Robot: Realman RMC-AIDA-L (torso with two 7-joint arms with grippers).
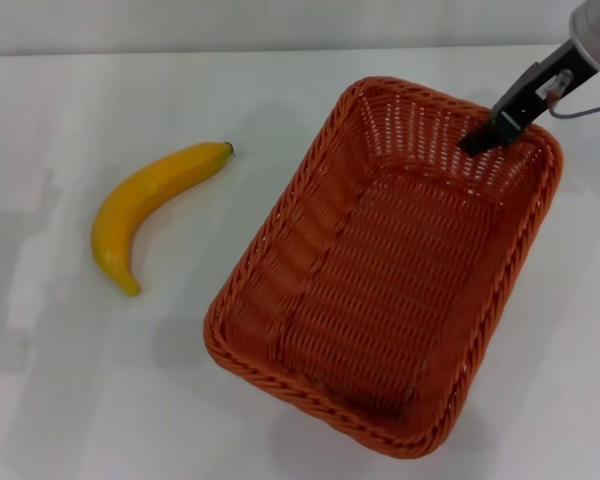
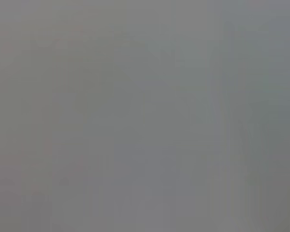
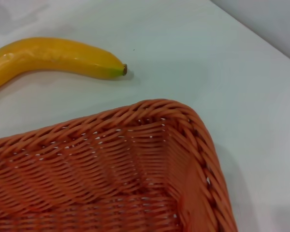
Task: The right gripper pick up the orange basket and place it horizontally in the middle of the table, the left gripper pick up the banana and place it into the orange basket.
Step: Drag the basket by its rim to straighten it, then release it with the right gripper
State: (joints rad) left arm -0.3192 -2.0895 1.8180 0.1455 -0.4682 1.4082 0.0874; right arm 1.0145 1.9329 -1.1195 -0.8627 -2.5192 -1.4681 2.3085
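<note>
Orange basket (image 1: 380, 270) is sitting on the white tabletop (image 1: 70, 400), right of centre in the head view, turned at an angle rather than squared up, so the "horizontal in the middle" bit doesn't look done yet. Right gripper (image 1: 477, 142) comes in from the far right corner and its black tip hangs at the basket's far wall, just inside the rim. My guess is it's lined up there because the braided rim is the easiest thing to pinch on a big open basket. Can't tell whether the jaws are spread or closed, or if they have hold of the wall at all.

Banana (image 1: 145, 205) lies flat on the tabletop to the left of the basket, apart from it, dark tip pointing toward the basket's far corner. Left gripper isn't visible anywhere; its wrist view is blank grey.

Count: one basket, one banana, one gripper in sight.
</note>
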